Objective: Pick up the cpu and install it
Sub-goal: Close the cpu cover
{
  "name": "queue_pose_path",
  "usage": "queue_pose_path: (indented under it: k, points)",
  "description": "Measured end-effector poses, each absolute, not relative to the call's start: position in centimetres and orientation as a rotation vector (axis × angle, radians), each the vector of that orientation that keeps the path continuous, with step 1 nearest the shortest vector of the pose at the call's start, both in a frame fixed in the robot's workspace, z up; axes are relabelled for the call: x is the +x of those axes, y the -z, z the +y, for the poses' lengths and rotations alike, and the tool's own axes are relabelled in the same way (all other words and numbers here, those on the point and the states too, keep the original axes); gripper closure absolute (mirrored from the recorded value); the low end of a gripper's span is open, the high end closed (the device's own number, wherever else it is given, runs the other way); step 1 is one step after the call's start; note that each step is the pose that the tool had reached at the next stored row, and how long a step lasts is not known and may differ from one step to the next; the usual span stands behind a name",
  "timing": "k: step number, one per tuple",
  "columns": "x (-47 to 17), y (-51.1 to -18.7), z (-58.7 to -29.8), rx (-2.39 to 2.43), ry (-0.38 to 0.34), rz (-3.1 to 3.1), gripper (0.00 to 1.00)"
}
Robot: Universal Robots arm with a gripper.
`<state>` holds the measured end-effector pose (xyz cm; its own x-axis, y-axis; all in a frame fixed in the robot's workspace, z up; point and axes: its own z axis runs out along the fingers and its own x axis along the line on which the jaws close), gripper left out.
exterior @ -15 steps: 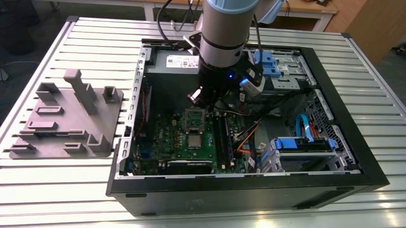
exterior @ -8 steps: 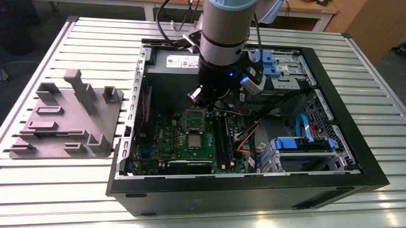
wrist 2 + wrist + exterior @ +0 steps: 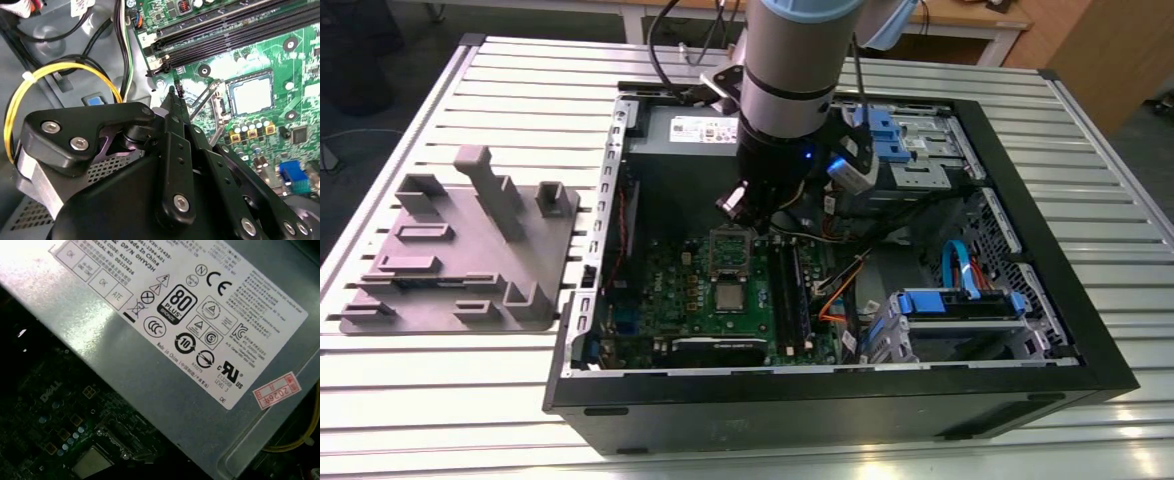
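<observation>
Arm — thick grey cylinder, pale blue cap at top, black band round it, dark lower section with small blue light. Black cables beside it. Gripper — matte black linkage bars, rounded ends, silver socket-head screws at pivots, silver-grey block behind.

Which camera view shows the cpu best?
The second wrist view: the cpu appears whole and close, a silver square on the green board. The exterior view shows the cpu far off and small. The first wrist view shows part of the cpu.
</observation>
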<state>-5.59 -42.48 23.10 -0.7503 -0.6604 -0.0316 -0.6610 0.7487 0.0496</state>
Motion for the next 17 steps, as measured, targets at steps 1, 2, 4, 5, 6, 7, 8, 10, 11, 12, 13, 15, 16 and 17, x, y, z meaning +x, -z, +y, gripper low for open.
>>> queue_pose_path:
  k: [1, 2, 4, 5, 6, 7, 8, 10, 11, 12, 13, 15, 16, 17]
  points:
    - [-5.59, -23.10, -42.48, -1.127, -0.090, 2.919, 0.90]
    - [-5.59, -23.10, -42.48, -1.148, -0.091, 2.911, 0.90]
    - [-5.59, -23.10, -42.48, -1.188, -0.091, 2.896, 0.90]
    - [-5.59, -23.10, -42.48, -1.207, -0.091, 2.888, 0.90]
    - [-5.59, -23.10, -42.48, -1.226, -0.091, 2.880, 0.90]
    - [-5.59, -23.10, -42.48, -1.240, -0.091, 2.875, 0.90]
    - [-5.59, -23.10, -42.48, -1.244, -0.091, 2.873, 0.90]
    - [-5.59, -23.10, -42.48, -1.245, -0.091, 2.873, 0.90]
    - [-5.58, -23.12, -42.48, -1.245, -0.091, 2.873, 0.90]
    - [-5.59, -23.21, -42.48, -1.245, -0.091, 2.873, 0.90]
    - [-5.58, -23.33, -42.48, -1.245, -0.091, 2.872, 0.90]
    - [-5.59, -23.56, -42.48, -1.246, -0.091, 2.872, 0.90]
    - [-5.59, -23.64, -42.48, -1.247, -0.091, 2.872, 0.90]
    - [-5.60, -23.69, -42.48, -1.247, -0.091, 2.872, 0.90]
